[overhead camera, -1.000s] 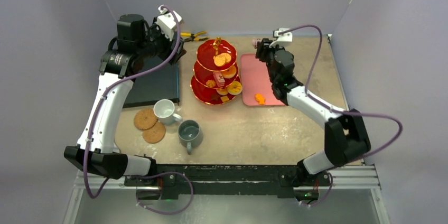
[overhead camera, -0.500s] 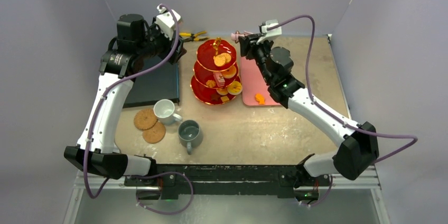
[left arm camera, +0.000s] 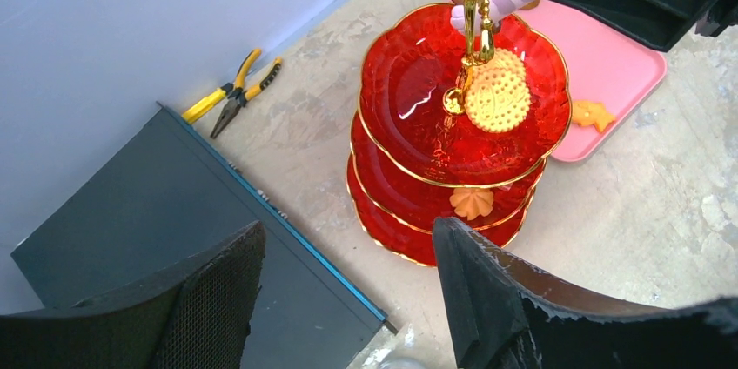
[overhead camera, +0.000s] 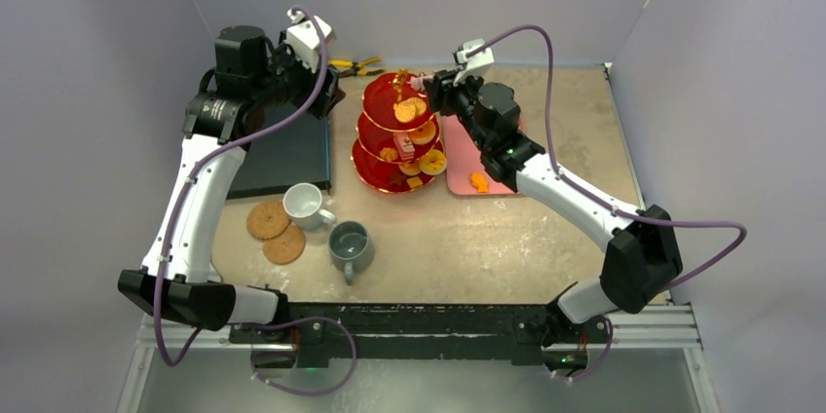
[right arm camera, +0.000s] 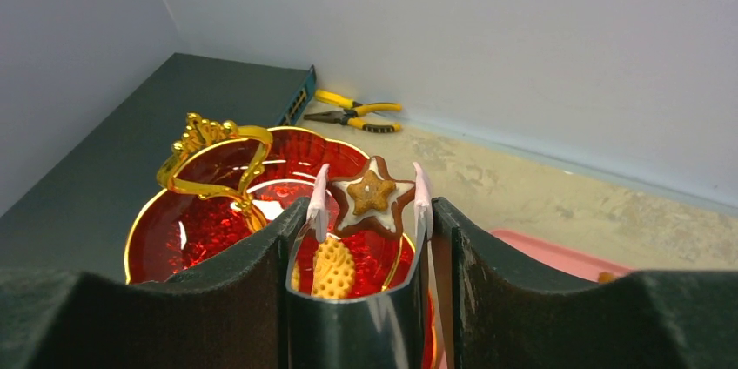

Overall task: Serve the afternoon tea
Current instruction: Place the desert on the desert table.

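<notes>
The red three-tier stand [overhead camera: 380, 171] with its gold handle [right arm camera: 218, 156] stands mid-table and holds several biscuits. My right gripper [overhead camera: 438, 90] is shut on pink-tipped metal tongs [right arm camera: 423, 199], which pinch a brown star biscuit [right arm camera: 372, 195] just above the top tier, beside a round yellow biscuit [left arm camera: 498, 101]. My left gripper [left arm camera: 348, 238] is open and empty, high above the gap between the stand and the slab. A white mug [overhead camera: 304, 204], a grey mug [overhead camera: 351, 245] and two cork coasters [overhead camera: 275, 230] sit at front left.
A pink tray [overhead camera: 492, 171] right of the stand holds one orange biscuit [overhead camera: 478, 181] and one brownish one. A dark slab [overhead camera: 282, 155] lies left of the stand. Yellow-handled pliers [overhead camera: 356, 66] lie by the back wall.
My right arm has swung left from over the pink tray, carrying the tongs and star biscuit to the stand's top tier. The left arm has not moved.
</notes>
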{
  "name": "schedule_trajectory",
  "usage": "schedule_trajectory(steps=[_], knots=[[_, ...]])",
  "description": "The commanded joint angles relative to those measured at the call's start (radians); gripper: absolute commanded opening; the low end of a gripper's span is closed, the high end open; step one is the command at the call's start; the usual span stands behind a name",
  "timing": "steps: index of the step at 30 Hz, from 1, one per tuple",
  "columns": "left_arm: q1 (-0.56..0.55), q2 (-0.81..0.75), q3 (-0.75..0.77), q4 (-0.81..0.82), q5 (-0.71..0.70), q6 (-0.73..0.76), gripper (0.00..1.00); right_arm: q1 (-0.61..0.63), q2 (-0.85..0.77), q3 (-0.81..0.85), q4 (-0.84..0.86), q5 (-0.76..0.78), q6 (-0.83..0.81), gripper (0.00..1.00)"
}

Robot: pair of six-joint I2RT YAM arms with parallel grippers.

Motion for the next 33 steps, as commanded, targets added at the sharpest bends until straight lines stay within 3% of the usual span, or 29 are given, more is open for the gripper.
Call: schedule_trajectory(steps=[1,9,17,24,33], knots=[[0.004,-0.026,0.008,0.038,-0.022,-0.024,0.71,0.009,-0.006,0.055,0.049,-0.039,-0.011,0.53],[0.004,-0.035,0.005,0.042,-0.040,-0.017,0.73,0.009,-0.025,0.055,0.053,-0.033,-0.015,0.60],[0.004,-0.033,0.005,0.045,-0.039,-0.018,0.73,-0.002,-0.079,0.034,0.023,0.009,-0.010,0.59],[0.004,-0.037,0.005,0.038,-0.045,-0.017,0.72,-0.130,-0.105,-0.038,0.011,0.016,0.029,0.59],[0.005,-0.025,0.019,0.031,-0.040,-0.014,0.71,-0.264,-0.041,-0.181,0.162,0.098,0.024,0.59]])
